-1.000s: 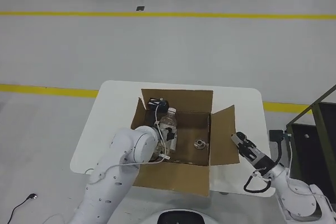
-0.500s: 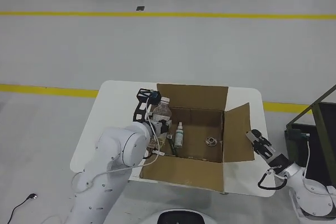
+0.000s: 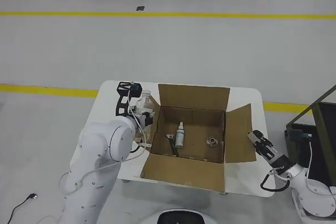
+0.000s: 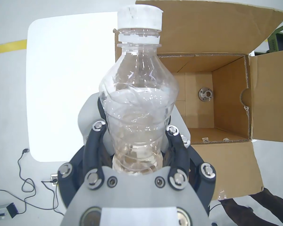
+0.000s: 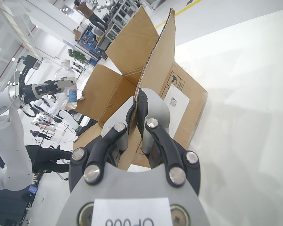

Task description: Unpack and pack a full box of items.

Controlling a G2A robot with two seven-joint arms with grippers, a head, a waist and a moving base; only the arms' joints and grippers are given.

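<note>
Where the left gripper [image 4: 135, 129] clenches it around its ribbed lower body, the clear plastic bottle [image 4: 136, 99] is narrow, swelling above into a rounded, crinkled shoulder. A collar ring and a white screw cap top its short neck. Its thin, glossy wall looks dented in places, and it appears empty, though glare on the plastic makes that hard to settle. Seen from the right wrist, it carries a pale label with a blue patch low on the body. The bottle hangs in the air, cap uppermost, over the left part of the table [image 3: 243, 95] and just outside the left wall of the cardboard box [image 3: 193, 96], near that box's far left corner.

The box is plain brown corrugated board, square-cornered and matte, and all of its flaps are open. It stands on the smooth white table, which has rounded corners. Its front flap reaches the table's near edge. On the box floor lie a small pale spray bottle [image 3: 180, 135], a slim dark tool [image 3: 171, 141] just beside it, and a round metal flange [image 3: 211, 141] with a centre hole, well apart toward the right wall.

The right gripper [image 5: 138, 104] has its black padded fingers pinched on the fluted edge of the box's right flap [image 3: 239, 133], toward the table's right edge.
</note>
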